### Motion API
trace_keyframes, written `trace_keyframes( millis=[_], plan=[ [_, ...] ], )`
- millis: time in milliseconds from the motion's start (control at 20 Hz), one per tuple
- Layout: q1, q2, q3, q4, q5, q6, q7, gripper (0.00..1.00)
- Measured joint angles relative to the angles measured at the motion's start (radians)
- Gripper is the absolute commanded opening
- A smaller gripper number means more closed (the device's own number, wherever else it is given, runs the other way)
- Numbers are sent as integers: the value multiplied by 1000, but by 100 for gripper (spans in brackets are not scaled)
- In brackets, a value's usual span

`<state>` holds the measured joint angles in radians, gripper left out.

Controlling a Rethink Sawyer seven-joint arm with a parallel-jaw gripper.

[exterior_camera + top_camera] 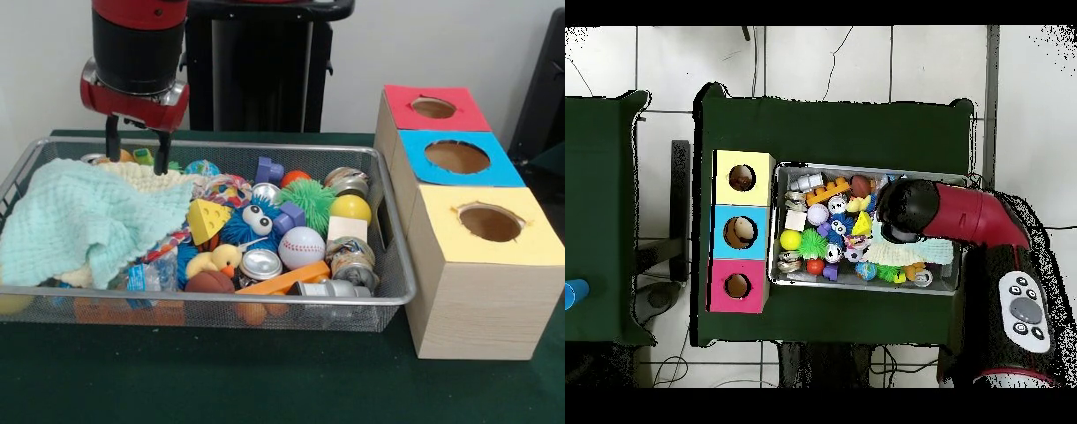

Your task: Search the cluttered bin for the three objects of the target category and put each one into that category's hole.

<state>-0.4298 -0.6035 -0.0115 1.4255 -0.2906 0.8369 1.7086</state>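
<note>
The wire mesh bin [212, 299] is full of toys. A mint-green waffle cloth [84, 216] lies spread over its left end. A cream waffle cloth [146, 176] peeks out behind it. I cannot make out the dotted white cloth. My gripper [137, 146] hangs open and empty just above the cream cloth at the bin's far left. Its fingers [162, 152] hold nothing. The yellow-topped box's hole [490, 223] is at the near right. In the overhead view the arm [950, 212] covers the gripper, and the mint cloth [915, 250] shows beside it in the bin [865, 167].
A blue-topped box [456, 157] and a red-topped box [433, 108] stand behind the yellow one. The bin also holds a fuzzy blue toy with eyes [252, 221], a baseball [302, 247], a rubber duck [221, 260], a cheese wedge [208, 219], balls and cans.
</note>
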Motion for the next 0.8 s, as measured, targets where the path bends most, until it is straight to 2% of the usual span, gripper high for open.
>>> trace_keyframes(
  millis=[800],
  plan=[
    [-6, 4, 4, 14, -1, 0, 0, 100]
  ],
)
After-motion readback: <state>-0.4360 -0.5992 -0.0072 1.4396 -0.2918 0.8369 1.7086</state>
